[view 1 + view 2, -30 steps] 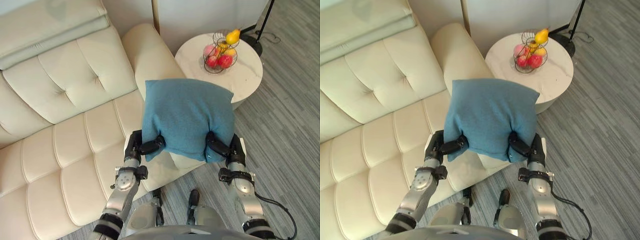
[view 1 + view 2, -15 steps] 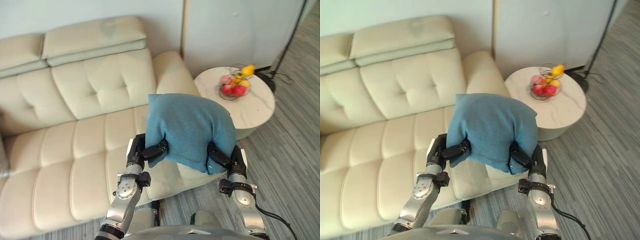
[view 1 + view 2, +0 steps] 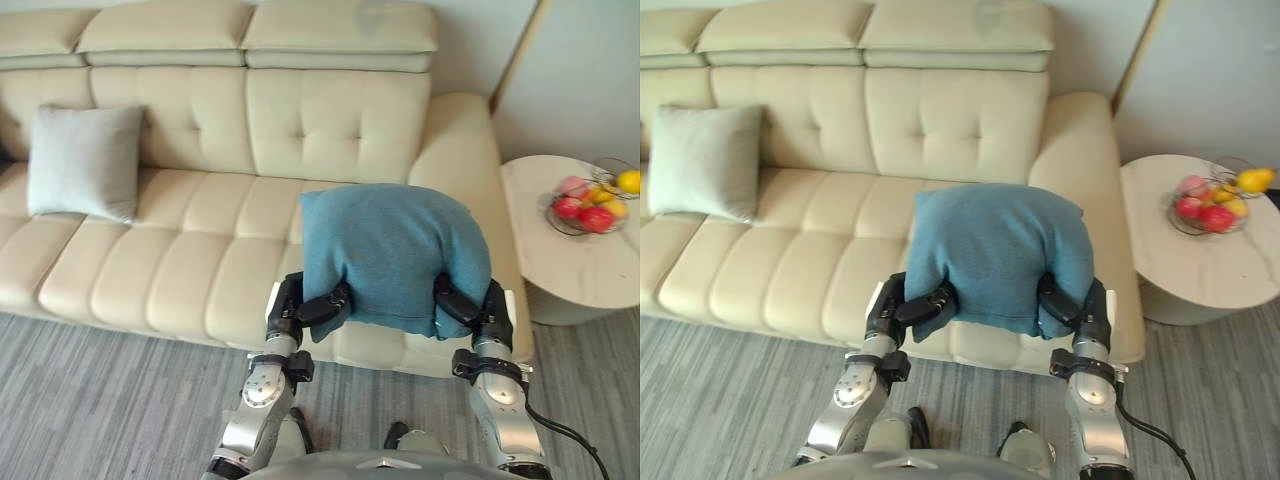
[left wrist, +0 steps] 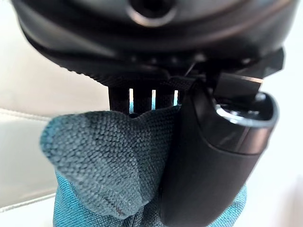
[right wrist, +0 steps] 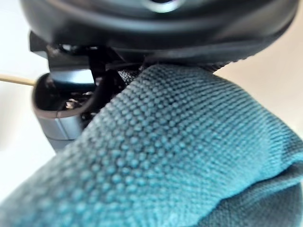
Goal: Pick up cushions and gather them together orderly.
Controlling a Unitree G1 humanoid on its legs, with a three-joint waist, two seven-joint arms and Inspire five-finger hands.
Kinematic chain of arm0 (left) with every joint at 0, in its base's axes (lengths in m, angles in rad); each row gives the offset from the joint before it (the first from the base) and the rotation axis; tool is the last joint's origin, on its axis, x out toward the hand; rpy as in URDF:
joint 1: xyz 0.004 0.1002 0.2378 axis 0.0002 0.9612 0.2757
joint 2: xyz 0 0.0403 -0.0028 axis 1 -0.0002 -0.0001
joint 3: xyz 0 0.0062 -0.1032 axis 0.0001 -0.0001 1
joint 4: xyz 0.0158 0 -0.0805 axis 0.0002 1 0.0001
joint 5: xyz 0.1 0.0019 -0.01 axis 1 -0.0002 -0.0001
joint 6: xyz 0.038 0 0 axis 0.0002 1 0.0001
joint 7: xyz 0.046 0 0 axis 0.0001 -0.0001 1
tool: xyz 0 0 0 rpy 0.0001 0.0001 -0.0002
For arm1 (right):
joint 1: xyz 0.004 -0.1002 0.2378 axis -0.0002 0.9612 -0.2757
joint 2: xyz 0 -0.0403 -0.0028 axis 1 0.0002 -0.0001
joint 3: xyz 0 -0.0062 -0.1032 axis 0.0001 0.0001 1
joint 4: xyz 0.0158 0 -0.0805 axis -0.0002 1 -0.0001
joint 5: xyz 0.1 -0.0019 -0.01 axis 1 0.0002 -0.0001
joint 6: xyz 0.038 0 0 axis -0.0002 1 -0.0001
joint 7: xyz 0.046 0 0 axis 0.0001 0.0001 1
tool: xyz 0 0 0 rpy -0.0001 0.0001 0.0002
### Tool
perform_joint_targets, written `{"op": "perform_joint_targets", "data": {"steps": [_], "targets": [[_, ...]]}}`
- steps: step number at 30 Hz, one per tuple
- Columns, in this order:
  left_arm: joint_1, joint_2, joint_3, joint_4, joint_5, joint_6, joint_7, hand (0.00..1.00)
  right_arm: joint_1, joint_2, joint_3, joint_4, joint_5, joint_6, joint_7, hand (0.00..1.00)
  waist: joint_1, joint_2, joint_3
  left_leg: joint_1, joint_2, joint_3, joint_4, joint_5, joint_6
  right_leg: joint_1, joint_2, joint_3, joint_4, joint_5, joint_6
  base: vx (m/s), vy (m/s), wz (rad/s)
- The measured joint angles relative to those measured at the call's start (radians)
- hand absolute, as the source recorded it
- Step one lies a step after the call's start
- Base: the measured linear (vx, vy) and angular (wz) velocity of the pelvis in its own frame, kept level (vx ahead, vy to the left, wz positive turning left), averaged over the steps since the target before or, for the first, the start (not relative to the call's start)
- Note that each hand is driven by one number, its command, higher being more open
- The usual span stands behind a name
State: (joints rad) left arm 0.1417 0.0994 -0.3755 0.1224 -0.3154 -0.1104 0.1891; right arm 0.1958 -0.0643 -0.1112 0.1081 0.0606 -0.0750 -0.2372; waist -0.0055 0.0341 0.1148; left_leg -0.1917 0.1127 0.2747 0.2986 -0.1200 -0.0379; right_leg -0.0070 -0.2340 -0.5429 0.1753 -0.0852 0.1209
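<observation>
Cushion (image 3: 392,250) hangs pinched between left hand (image 3: 320,306) and right hand (image 3: 462,302).

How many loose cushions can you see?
2. The blue cushion is held in the left hand and right hand; the grey cushion leans on the sofa backrest, far left. Others could be out of frame.

Open sofa seat (image 3: 190,240) lies between the grey cushion (image 3: 82,160) and blue cushion (image 3: 395,255); side table (image 3: 575,270) blocks the right.

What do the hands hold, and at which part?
The blue cushion: left hand on its lower left corner, right hand on its lower right corner.
</observation>
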Motion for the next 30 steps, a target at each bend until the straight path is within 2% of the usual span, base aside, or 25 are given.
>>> {"op": "perform_joint_targets", "data": {"steps": [3,6,7,8,9,10,11,12,14,15,16,17,18,19,20,21,23,24,25,26,27,28,29,30], "targets": [[0.000,0.012,0.000,0.008,-0.005,0.000,0.000,0.00,0.004,0.024,-0.005,0.000,0.000,0.001,0.000,0.00,-0.001,-0.010,-0.006,0.004,-0.047,-0.019,-0.002,-0.003,0.009,0.027,-0.042,-0.031,-0.002,0.010,0.016,0.04,0.193,0.39],[0.005,0.017,-0.003,0.013,-0.005,0.000,-0.001,0.00,0.004,0.024,-0.004,0.012,0.001,0.009,0.002,0.00,-0.001,-0.010,-0.006,0.021,-0.089,-0.032,0.002,-0.035,0.056,0.008,-0.113,-0.023,0.127,-0.001,0.000,0.06,0.227,0.30],[0.011,0.023,-0.005,0.020,-0.005,0.001,-0.005,0.00,0.004,0.024,-0.003,0.036,0.001,0.013,0.003,0.00,-0.002,-0.018,-0.002,0.052,-0.103,-0.036,0.005,-0.061,0.068,-0.032,-0.159,0.019,0.274,0.000,-0.051,0.07,0.246,0.12],[0.014,0.025,-0.005,0.021,-0.005,0.001,-0.005,0.00,0.004,0.024,-0.002,0.041,0.001,0.014,0.003,0.00,-0.002,-0.019,-0.002,0.059,-0.105,-0.037,0.005,-0.066,0.073,-0.049,-0.169,0.037,0.317,0.006,-0.080,0.07,0.203,0.01],[0.024,0.031,-0.004,0.021,-0.005,0.001,-0.006,0.00,0.004,0.025,0.004,0.054,0.001,0.015,0.004,0.00,-0.003,-0.020,-0.002,0.078,-0.108,-0.039,-0.001,-0.075,0.084,-0.102,-0.187,0.091,0.423,0.034,-0.133,0.08,0.156,-0.03],[0.035,0.035,-0.001,0.021,-0.005,0.001,-0.006,0.00,0.004,0.026,0.012,0.067,0.001,0.015,0.006,0.00,-0.008,-0.022,-0.004,0.092,-0.108,-0.044,-0.006,-0.084,0.099,-0.146,-0.179,0.143,0.496,-0.005,-0.138,0.09,0.129,0.00],[0.044,0.039,0.003,0.021,-0.005,0.002,-0.006,0.00,0.005,0.028,0.018,0.076,0.001,0.015,0.009,0.00,-0.014,-0.025,-0.005,0.110,-0.108,-0.048,-0.027,-0.082,0.103,-0.184,-0.145,0.183,0.534,-0.055,-0.122,0.08,0.069,0.07],[0.048,0.043,0.002,0.021,-0.005,0.002,-0.006,0.00,0.005,0.029,0.020,0.078,0.001,0.016,0.012,0.00,-0.017,-0.025,-0.005,0.132,-0.113,-0.051,-0.057,-0.072,0.098,-0.207,-0.099,0.211,0.525,-0.092,-0.105,0.14,0.061,0.13],[0.050,0.048,0.002,0.021,-0.005,0.002,-0.007,0.00,0.005,0.024,0.017,0.081,0.001,0.016,0.020,0.00,-0.030,-0.026,-0.005,0.192,-0.139,-0.066,-0.141,-0.047,0.101,-0.247,-0.008,0.213,0.429,-0.130,-0.106,0.20,0.047,0.17],[0.050,0.048,0.002,0.021,-0.005,0.002,-0.008,0.00,0.005,0.024,0.017,0.081,0.001,0.016,0.020,0.00,-0.030,-0.026,-0.005,0.197,-0.141,-0.067,-0.147,-0.046,0.101,-0.250,-0.002,0.212,0.419,-0.131,-0.106,0.25,-0.007,0.26],[0.049,0.048,0.001,0.021,-0.004,0.002,-0.010,0.00,0.006,0.021,0.017,0.082,0.001,0.016,0.021,0.00,-0.041,-0.025,-0.009,0.228,-0.154,-0.072,-0.172,-0.044,0.090,-0.262,0.066,0.195,0.280,-0.116,-0.129,0.21,-0.015,0.25],[0.048,0.048,0.001,0.022,-0.003,0.002,-0.011,0.00,0.008,0.022,0.017,0.082,0.001,0.016,0.021,0.00,-0.042,-0.031,-0.012,0.229,-0.162,-0.076,-0.165,-0.053,0.081,-0.266,0.079,0.194,0.238,-0.093,-0.157,0.31,-0.049,0.60],[0.044,0.041,-0.002,0.033,-0.002,0.002,-0.017,0.00,0.015,0.017,0.014,0.084,0.002,0.016,0.020,0.00,-0.062,-0.027,-0.020,0.229,-0.164,-0.103,-0.137,-0.079,0.073,-0.260,0.090,0.212,0.219,-0.027,-0.159,0.44,-0.103,0.51],[0.048,0.029,0.000,0.042,-0.001,0.003,-0.022,0.00,0.021,0.006,0.017,0.084,0.002,0.020,0.019,0.00,-0.059,-0.004,-0.033,0.211,-0.131,-0.103,-0.079,-0.106,0.030,-0.217,0.119,0.185,0.166,-0.025,-0.156,0.51,-0.134,0.47],[0.047,0.029,0.001,0.044,-0.001,0.003,-0.022,0.00,0.022,0.006,0.021,0.084,0.002,0.022,0.020,0.00,-0.056,-0.004,-0.033,0.190,-0.108,-0.089,0.001,-0.119,0.008,-0.178,0.136,0.176,0.126,-0.024,-0.157,0.38,-0.127,0.16],[0.048,0.028,0.001,0.050,-0.001,0.004,-0.023,0.00,0.027,0.006,0.022,0.080,0.002,0.024,0.020,0.00,-0.056,-0.004,-0.031,0.167,-0.090,-0.075,0.098,-0.125,-0.001,-0.139,0.147,0.169,0.095,-0.023,-0.158,0.28,-0.117,0.12],[0.061,0.021,0.002,0.051,-0.001,0.005,-0.029,0.00,0.062,0.008,0.027,0.034,0.002,0.029,0.019,0.00,-0.042,-0.001,-0.028,0.087,-0.018,-0.022,0.394,-0.112,-0.024,-0.040,0.172,0.174,0.032,-0.023,-0.158,0.36,-0.097,-0.13],[0.073,0.018,0.005,0.050,-0.001,0.004,-0.036,0.00,0.078,0.008,0.031,-0.001,0.003,0.029,0.018,0.00,-0.022,0.000,-0.029,0.047,0.037,0.015,0.524,-0.122,-0.020,0.008,0.184,0.198,0.002,-0.023,-0.158,0.38,0.000,-0.52],[0.076,0.017,0.006,0.050,-0.001,0.004,-0.038,0.00,0.079,0.008,0.033,-0.027,0.003,0.028,0.016,0.00,-0.016,0.000,-0.030,0.012,0.068,0.020,0.579,-0.138,-0.013,0.036,0.184,0.217,-0.020,-0.023,-0.158,0.35,0.069,-0.67],[0.075,0.011,0.008,0.048,-0.001,0.003,-0.041,0.00,0.077,0.007,0.032,-0.052,0.002,0.024,0.014,0.00,-0.011,-0.005,-0.026,-0.024,0.095,0.014,0.566,-0.156,-0.011,0.046,0.176,0.237,-0.028,-0.023,-0.158,0.32,0.152,-0.62],[0.074,0.008,0.009,0.044,-0.001,0.002,-0.042,0.00,0.070,0.007,0.032,-0.058,0.002,0.016,0.012,0.00,-0.006,-0.008,-0.025,-0.044,0.103,-0.006,0.494,-0.166,-0.014,0.048,0.161,0.260,-0.024,-0.023,-0.158,0.28,0.229,-0.52],[0.074,0.007,0.009,0.042,-0.001,0.002,-0.043,0.00,0.066,0.007,0.032,-0.058,0.002,0.015,0.010,0.00,-0.005,-0.009,-0.024,-0.050,0.097,-0.027,0.439,-0.166,-0.014,0.049,0.154,0.273,-0.021,-0.023,-0.158,0.22,0.245,-0.50],[0.074,0.007,0.008,0.036,0.000,0.002,-0.045,0.00,0.062,0.007,0.029,-0.057,0.001,0.015,0.007,0.00,-0.003,-0.012,-0.022,-0.049,0.079,-0.082,0.301,-0.156,-0.015,0.055,0.139,0.293,-0.014,-0.024,-0.154,0.18,0.234,-0.40],[0.074,0.007,0.008,0.032,0.001,0.002,-0.045,0.00,0.062,0.007,0.025,-0.056,0.001,0.015,0.007,0.00,-0.003,-0.010,-0.023,-0.033,0.063,-0.133,0.171,-0.119,-0.014,0.058,0.129,0.304,-0.007,-0.028,-0.140,0.19,0.279,-0.55]]}}
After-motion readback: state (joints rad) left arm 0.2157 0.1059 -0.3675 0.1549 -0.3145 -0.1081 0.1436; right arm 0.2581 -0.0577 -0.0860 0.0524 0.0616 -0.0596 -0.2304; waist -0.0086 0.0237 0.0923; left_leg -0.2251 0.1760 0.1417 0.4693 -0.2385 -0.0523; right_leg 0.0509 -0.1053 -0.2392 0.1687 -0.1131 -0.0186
